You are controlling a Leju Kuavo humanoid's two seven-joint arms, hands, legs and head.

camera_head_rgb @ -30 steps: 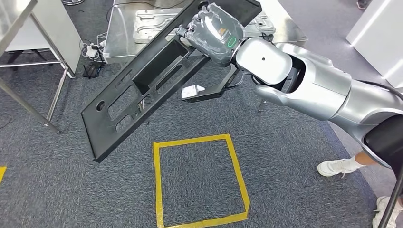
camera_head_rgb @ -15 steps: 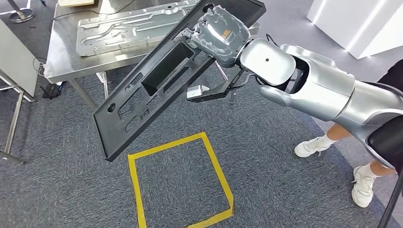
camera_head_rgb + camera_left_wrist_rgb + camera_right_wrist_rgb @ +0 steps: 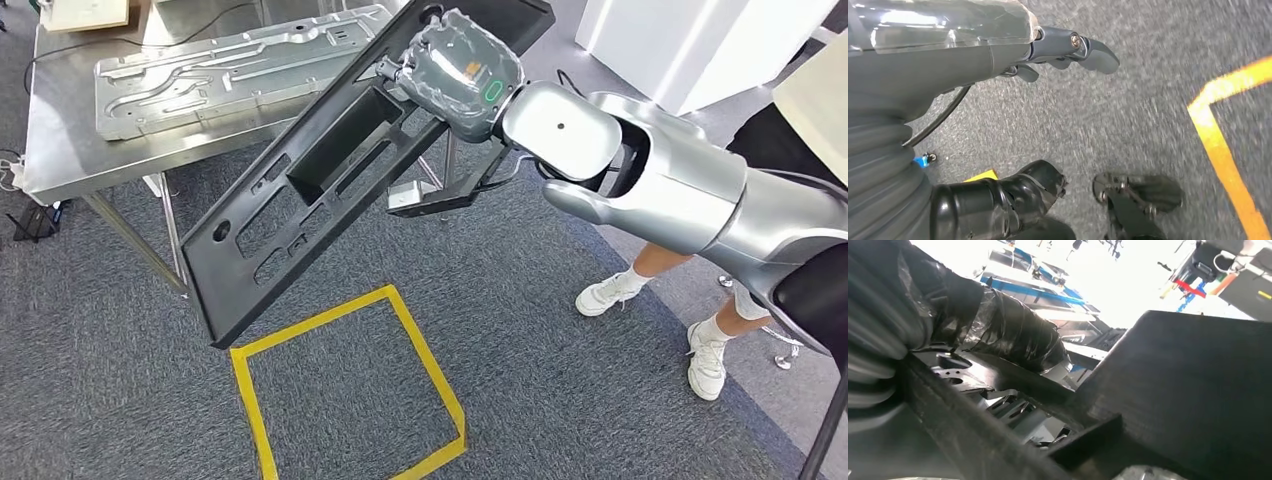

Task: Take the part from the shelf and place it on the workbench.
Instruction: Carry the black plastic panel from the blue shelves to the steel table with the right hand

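Right robot hand (image 3: 462, 72) grips the long black plastic panel (image 3: 330, 180) by its upper end, airborne, tilted beside the steel bench (image 3: 60, 150) (metal plate aboard); low end may strike bench edge

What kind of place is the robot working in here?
Probably a factory or workshop test area: a steel workbench carrying a stamped metal panel, grey carpet marked with a yellow tape square, and a black plastic part.

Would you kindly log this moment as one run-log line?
phase: carry | right hand: holds black part, tilted | workbench: ahead, metal plate on it | left hand: empty
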